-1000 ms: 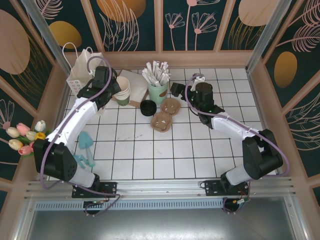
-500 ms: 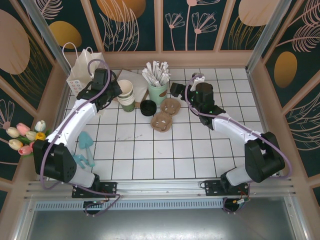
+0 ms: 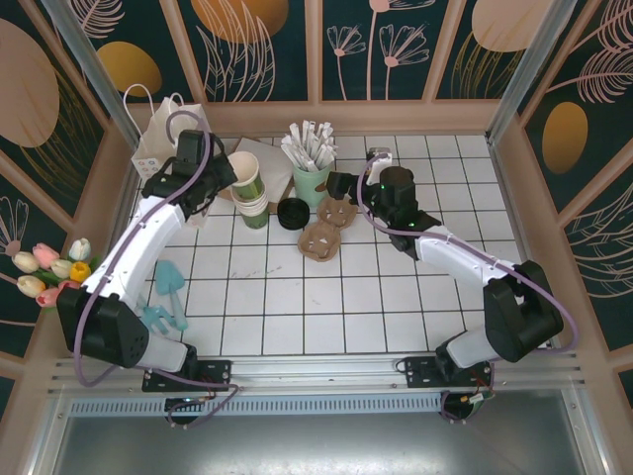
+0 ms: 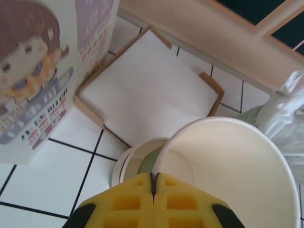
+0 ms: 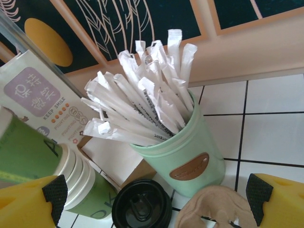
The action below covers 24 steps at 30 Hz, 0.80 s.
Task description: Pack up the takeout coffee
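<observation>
My left gripper [image 3: 229,176] [image 4: 153,175] is shut on the rim of a paper cup [image 3: 244,168] [image 4: 228,166], green outside and cream inside. It holds the cup tilted just above the stack of like cups [image 3: 255,210] [image 5: 88,190]. A dark round top [image 3: 293,211] [image 5: 141,206] stands on the tiles between that stack and the pale green cup of wrapped sticks [image 3: 313,180] [image 5: 183,156]. Whether it caps the takeout coffee I cannot tell. My right gripper [image 3: 341,188] [image 5: 153,192] is open, hovering just right of the pale green cup with nothing between its fingers.
Two brown card pieces [image 3: 341,210] [image 3: 319,239] lie right of the dark top. A white paper bag [image 3: 158,139] [image 4: 33,71] stands at the back left beside a flat white tray [image 3: 275,163] [image 4: 147,90]. Teal items [image 3: 168,282] and tulips [image 3: 45,272] are at the left.
The left gripper has raised the top cup off the stack, up and slightly back. The right gripper has moved left towards the dark top and the stick cup.
</observation>
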{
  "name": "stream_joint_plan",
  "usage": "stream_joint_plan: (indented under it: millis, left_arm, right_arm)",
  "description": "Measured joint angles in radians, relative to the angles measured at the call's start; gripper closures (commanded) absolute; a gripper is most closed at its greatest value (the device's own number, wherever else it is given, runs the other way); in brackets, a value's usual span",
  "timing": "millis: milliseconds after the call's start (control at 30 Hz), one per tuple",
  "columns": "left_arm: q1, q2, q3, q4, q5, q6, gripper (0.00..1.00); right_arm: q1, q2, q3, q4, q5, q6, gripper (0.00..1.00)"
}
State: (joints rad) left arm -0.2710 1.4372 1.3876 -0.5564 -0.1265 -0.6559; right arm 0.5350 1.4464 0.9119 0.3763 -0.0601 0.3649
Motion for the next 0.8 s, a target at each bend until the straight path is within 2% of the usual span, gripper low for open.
stream_joint_plan:
  millis: [300, 400, 533, 667, 800]
  left_arm:
    - [0.000, -0.026, 0.244, -0.214, 0.045, 0.100, 1.00]
    - [0.000, -0.064, 0.265, -0.298, 0.087, 0.127, 1.00]
    - [-0.011, -0.166, 0.159, -0.331, 0.146, 0.142, 1.00]
    - [-0.053, -0.253, -0.022, -0.323, 0.211, 0.144, 1.00]
    - [-0.076, -0.304, -0.220, -0.258, 0.225, 0.128, 1.00]
  right_arm:
    - [0.035, 0.073, 0.054, -0.037, -0.077, 0.141, 0.04]
    - [0.051, 0.104, 0.054, -0.043, -0.093, 0.196, 0.07]
    - [0.080, 0.159, 0.068, -0.046, -0.101, 0.274, 0.13]
    - [0.092, 0.212, 0.082, -0.053, -0.102, 0.355, 0.20]
    - [0.098, 0.259, 0.109, -0.070, -0.095, 0.400, 0.25]
